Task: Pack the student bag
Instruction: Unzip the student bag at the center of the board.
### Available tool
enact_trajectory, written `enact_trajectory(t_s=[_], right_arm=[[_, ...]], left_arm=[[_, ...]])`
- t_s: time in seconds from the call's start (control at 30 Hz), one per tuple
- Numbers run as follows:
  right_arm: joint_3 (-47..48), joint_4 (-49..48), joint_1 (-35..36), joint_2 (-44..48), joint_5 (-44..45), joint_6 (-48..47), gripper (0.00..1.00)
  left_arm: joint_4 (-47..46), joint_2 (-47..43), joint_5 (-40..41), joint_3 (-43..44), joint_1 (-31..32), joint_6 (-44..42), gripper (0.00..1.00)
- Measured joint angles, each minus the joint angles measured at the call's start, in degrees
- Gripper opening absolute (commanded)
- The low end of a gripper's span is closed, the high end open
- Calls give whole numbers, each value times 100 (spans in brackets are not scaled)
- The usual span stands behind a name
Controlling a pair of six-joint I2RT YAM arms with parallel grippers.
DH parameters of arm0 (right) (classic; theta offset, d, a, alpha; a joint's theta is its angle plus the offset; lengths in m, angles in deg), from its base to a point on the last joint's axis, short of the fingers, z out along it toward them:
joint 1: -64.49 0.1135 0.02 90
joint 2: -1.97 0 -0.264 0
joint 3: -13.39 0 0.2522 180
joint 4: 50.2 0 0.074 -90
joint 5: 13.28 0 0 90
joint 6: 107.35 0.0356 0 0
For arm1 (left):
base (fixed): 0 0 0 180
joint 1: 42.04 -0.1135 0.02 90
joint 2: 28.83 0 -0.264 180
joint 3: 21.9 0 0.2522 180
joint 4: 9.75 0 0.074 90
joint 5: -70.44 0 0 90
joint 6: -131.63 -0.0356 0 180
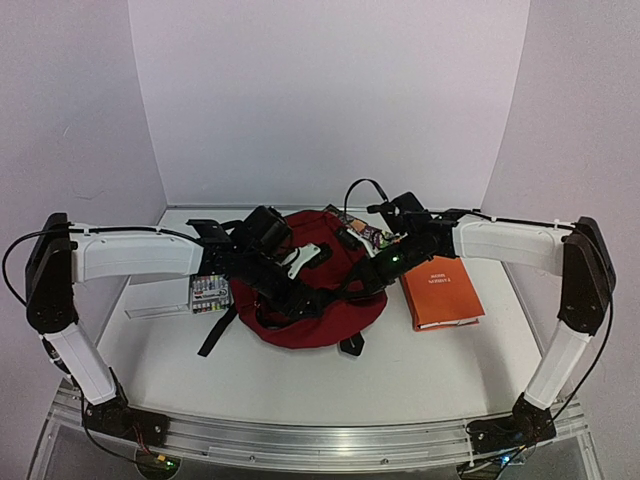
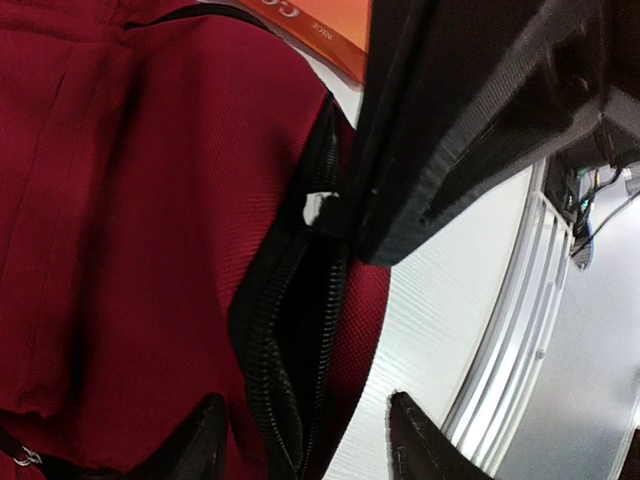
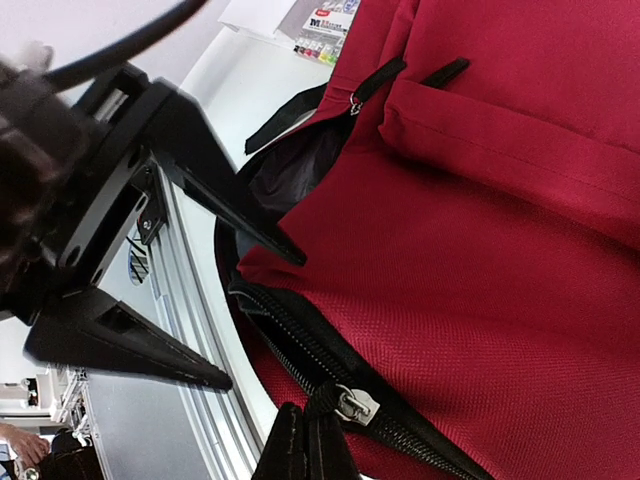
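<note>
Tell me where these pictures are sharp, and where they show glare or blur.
Top external: soft even light, the dark red fabric backpack clear. Left wrist: the white table is very bright, nearly washed out. Right wrist: the backpack's weave is sharp; the open black left gripper blurs towards the lens.

**Dark red student bag lies flat, zip parted**

The student bag (image 1: 325,322) lies flat at the centre of the top view, its rounded edge toward the bottom of the frame, with a black strap trailing to the lower left. Its black zip (image 2: 300,330) gapes along the edge, with a metal slider (image 3: 352,405) at lower centre of the right wrist view
</note>
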Motion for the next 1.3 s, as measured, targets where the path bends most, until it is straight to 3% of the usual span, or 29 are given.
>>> enact_trajectory(t_s=[0.1,0.23,0.43,0.73,0.8,0.9,1.1,1.17,1.2,1.3], right_arm=[[0,8,0,41,4,-34,0],[0,44,-2,108,24,-78,0],[-74,219,-173,205,69,-296,0],[-270,654,-1010,306,214,-944,0],[-283,718,-1060,306,229,-1023,0],[-282,766,-954,306,194,-1044,0],[-175,816,-517,298,109,-909,0],[-97,823,-404,295,49,-862,0],[-63,824,-358,295,21,-840,0],[30,835,-292,287,-73,-762,0]], left_arm=[[1,35,-80,0,-6,3,21],[-1,59,-38,-27,-17,63,1],[-37,-178,211,-374,-18,109,0],[453,-994,724,-880,-17,9,1],[542,-1134,827,-985,-17,-30,9],[740,-1274,911,-1034,-17,-120,40],[1306,-1202,839,-587,4,-291,74],[1357,-1097,818,-275,46,-367,79],[1366,-1041,805,-112,70,-363,87],[1239,-840,743,209,112,-426,90]])
